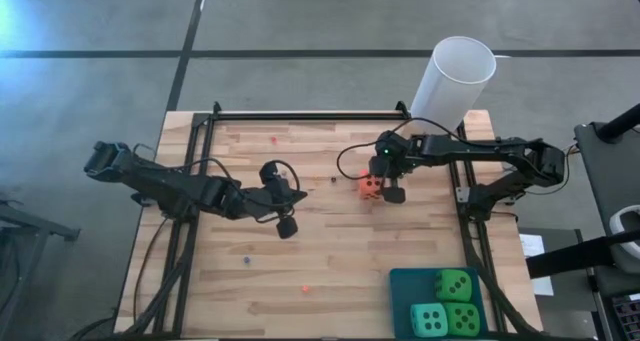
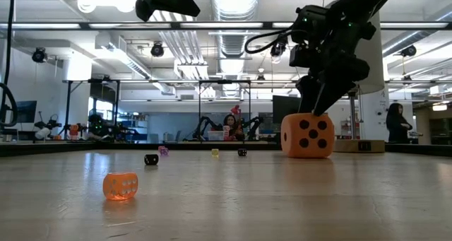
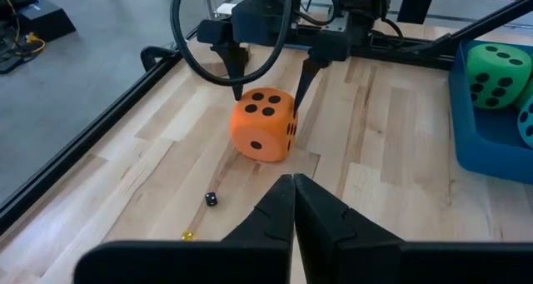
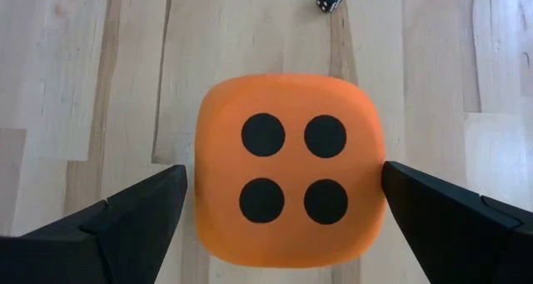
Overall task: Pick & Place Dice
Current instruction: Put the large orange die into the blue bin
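Looking down from above, three dice, two green (image 1: 456, 284) and one turquoise (image 1: 429, 320), already sit in the blue tray (image 1: 400, 286), leaving only one large die, the orange-red one (image 1: 370, 187), on the table (image 1: 250, 271). In the right wrist view, the right gripper (image 4: 283, 192) straddles that die with fingers spread wide, one either side, not yet clamped. The left gripper (image 3: 293, 202) waits beside it, fingers together.

No readable text or labels anywhere (only dice pips).

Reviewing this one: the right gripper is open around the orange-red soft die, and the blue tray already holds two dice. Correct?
Not quite. The blue tray holds three dice, two bright green and one turquoise, as the high view shows. The right gripper is indeed open around the orange-red soft die.
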### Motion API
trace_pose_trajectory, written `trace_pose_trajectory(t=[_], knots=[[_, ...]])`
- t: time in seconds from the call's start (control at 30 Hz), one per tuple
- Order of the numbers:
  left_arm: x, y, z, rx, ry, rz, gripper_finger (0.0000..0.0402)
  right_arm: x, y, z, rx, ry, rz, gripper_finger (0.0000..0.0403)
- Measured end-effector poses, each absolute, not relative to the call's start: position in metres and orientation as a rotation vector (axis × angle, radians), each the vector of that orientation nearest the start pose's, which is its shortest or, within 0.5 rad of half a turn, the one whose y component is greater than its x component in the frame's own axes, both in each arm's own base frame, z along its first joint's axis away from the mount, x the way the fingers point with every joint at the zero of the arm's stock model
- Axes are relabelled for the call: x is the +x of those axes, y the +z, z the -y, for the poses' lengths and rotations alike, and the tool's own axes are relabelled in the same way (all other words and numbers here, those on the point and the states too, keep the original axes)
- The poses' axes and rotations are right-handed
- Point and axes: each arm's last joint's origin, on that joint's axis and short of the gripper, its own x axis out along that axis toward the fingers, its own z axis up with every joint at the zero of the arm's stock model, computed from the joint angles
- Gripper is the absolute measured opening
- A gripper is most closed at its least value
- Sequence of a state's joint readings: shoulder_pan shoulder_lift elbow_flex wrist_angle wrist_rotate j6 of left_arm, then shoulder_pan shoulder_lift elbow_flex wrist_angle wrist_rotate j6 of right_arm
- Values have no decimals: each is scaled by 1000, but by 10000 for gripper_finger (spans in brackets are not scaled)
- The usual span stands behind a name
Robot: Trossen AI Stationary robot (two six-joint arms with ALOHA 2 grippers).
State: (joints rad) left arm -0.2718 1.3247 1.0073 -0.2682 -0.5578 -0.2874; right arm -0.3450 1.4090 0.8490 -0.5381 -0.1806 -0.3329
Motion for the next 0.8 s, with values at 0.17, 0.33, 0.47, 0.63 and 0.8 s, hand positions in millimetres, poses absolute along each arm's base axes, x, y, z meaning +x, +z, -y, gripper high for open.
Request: trace_pose_trajectory(t=[0.17,0.33,0.47,0.63,0.8], knots=[[278,289,62,-42,351,-491,15,247,202,83,-21,34,-1063,400],[278,289,62,-42,351,-491,15,247,205,83,-23,29,-1051,400],[278,289,62,-42,351,-491,15,247,205,83,-23,29,-1051,400],[278,289,62,-42,351,-491,15,245,210,82,-31,25,-1031,400],[278,289,62,-42,351,-491,15,242,215,82,-51,3,-1018,400]])
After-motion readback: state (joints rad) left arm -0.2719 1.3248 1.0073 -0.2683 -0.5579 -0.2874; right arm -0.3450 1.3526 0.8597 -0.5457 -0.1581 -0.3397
